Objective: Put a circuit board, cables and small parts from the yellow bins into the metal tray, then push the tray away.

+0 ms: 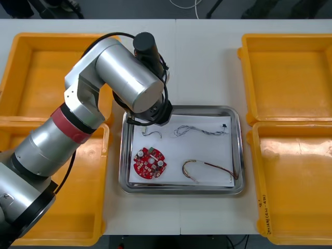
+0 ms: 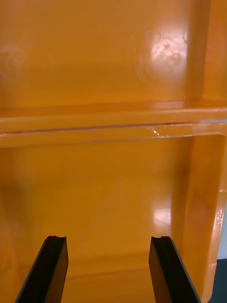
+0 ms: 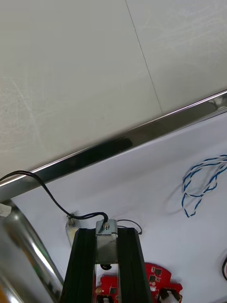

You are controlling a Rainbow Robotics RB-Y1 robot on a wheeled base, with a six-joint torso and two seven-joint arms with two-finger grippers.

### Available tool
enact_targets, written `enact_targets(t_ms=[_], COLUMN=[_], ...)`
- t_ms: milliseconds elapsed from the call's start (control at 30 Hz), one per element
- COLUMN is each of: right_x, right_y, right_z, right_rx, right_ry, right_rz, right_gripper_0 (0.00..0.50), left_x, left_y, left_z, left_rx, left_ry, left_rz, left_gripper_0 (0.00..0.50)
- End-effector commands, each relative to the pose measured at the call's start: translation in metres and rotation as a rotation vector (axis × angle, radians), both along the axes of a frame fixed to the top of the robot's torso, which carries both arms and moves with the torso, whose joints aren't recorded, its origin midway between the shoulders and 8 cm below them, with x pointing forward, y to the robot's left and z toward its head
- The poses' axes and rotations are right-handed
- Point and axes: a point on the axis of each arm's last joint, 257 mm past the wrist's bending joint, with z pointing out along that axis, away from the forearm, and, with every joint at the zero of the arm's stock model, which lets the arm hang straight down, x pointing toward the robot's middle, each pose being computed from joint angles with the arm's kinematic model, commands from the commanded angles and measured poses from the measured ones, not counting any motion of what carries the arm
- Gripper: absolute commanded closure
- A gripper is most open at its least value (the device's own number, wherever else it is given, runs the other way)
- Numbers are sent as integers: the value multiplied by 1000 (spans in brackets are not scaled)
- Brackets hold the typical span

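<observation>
Left fingers (image 3: 82,265) are clamped on a small metal part (image 3: 107,241), apart only by its width, low over the white inside of the metal tray (image 1: 181,190) at its far-left corner. A black cable (image 3: 47,189) runs from the part toward the tray's rim. A red circuit board (image 1: 149,162), a blue and white twisted cable (image 1: 199,129) and a red and yellow cable (image 1: 207,170) lie in the tray, which sits mid-desk (image 1: 207,46). Right fingers (image 2: 52,270) stand wide apart, holding nothing, over a yellow bin (image 2: 113,189).

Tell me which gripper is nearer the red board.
Left. The left gripper, fingers shut on a small metal part, hangs over the tray just beyond the board. The right gripper is open over a yellow bin, off the tray.
</observation>
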Motion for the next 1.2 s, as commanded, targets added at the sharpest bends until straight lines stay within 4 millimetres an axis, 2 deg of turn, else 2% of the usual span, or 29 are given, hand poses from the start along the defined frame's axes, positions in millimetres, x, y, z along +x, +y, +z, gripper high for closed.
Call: enact_targets(t_ms=[33, 200, 367, 733, 767, 800, 833, 867, 933, 967, 1000, 1200], right_x=[-10, -10, -13, 9, 9, 10, 10, 10, 10, 10, 10, 8], right_y=[-26, -29, -35, -27, -27, -26, -27, -27, -31, -30, -32, -34], right_z=[4, 2, -4, -8, -9, -10, -12, -14, -18, -19, -21, -27], right_rx=[-17, -21, -22, 52, 52, 54, 54, 55, 51, 49, 48, 48], right_ry=[5, 11, 24, -31, -30, -35, -39, -37, -44, -46, -47, -46], right_rz=[-99, -100, -116, -65, -65, -59, -58, -57, -55, -53, -55, -50], right_gripper_0=[0, 0, 0, 0, 0, 0, 0, 0, 0, 0, 0, 0], left_x=[5, -1, -5, -8, -8, -8, -7, -7, -6, -6, -5, -3], left_y=[-28, -26, -27, -25, -26, -25, -26, -26, -26, -26, -25, -23], left_z=[9, -7, -14, -20, -20, -20, -20, -20, -19, -19, -19, -17], left_rx=[-52, -24, -21, -20, -21, -21, -23, -25, -27, -29, -29, -36], left_ry=[-26, -2, 12, 22, 21, 22, 21, 21, 16, 15, 13, 8], left_rz=[61, 67, 74, 87, 87, 90, 89, 91, 94, 94, 99, 107], left_gripper_0=[500, 499, 499, 493, 469, 349, 259, 216, 65, 20, 0, 0])
